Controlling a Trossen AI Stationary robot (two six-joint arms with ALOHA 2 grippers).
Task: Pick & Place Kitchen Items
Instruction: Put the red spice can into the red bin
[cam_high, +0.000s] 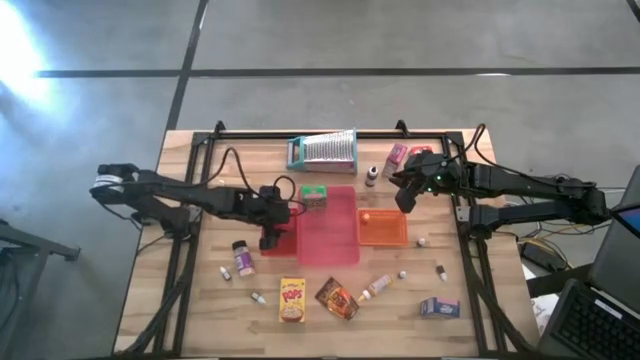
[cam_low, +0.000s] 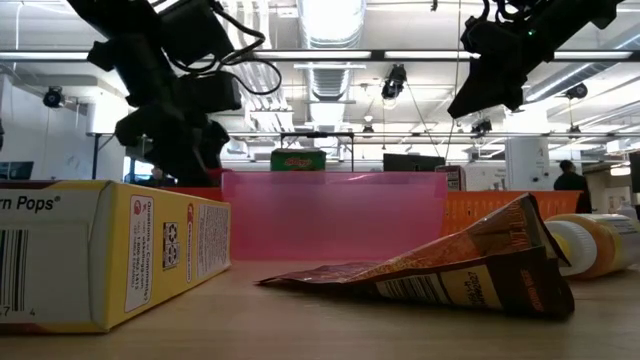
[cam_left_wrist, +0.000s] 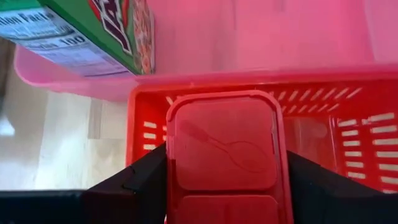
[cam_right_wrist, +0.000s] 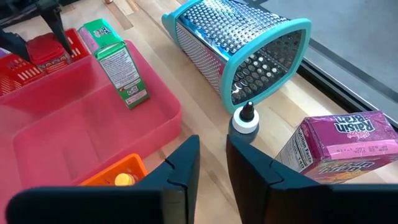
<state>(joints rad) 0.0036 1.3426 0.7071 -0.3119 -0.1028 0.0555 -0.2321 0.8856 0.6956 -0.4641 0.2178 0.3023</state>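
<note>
1. Gripping a red box (cam_left_wrist: 224, 143), your left hand (cam_high: 271, 238) is hovering by the left edge of the pink tray (cam_high: 330, 250). Both fingers are pressing against the box's sides.
2. That box is hanging right over a slotted red basket (cam_left_wrist: 348, 124), which is sitting against the pink tray's wall.
3. A green box (cam_high: 315, 195) is standing upright inside the pink tray, at its far end.
4. Your right hand (cam_high: 403, 200) is hanging above the counter (cam_high: 200, 300), past the far end of the orange tray (cam_high: 385, 238). Its fingers are drawn almost together, and nothing is sitting in the narrow gap.
5. Ahead of it you're looking at a small black-capped bottle (cam_right_wrist: 244, 121), standing just beside the open end of the grater (cam_right_wrist: 242, 43), which is lying on its side.
6. A pink box (cam_right_wrist: 339, 146) is lying near that bottle, on the side away from the trays.
7. Something small and yellow (cam_right_wrist: 124, 179) is resting in the orange tray.
8. Along the near side, the yellow box (cam_high: 292, 300) and the brown packet (cam_high: 336, 297) are lying just beside each other. A light bottle (cam_high: 376, 288) is lying next to the packet.
9. The blue-purple box (cam_high: 439, 307) is sitting well apart to the right, and a spice jar (cam_high: 241, 258) is waiting near your left hand.
</note>
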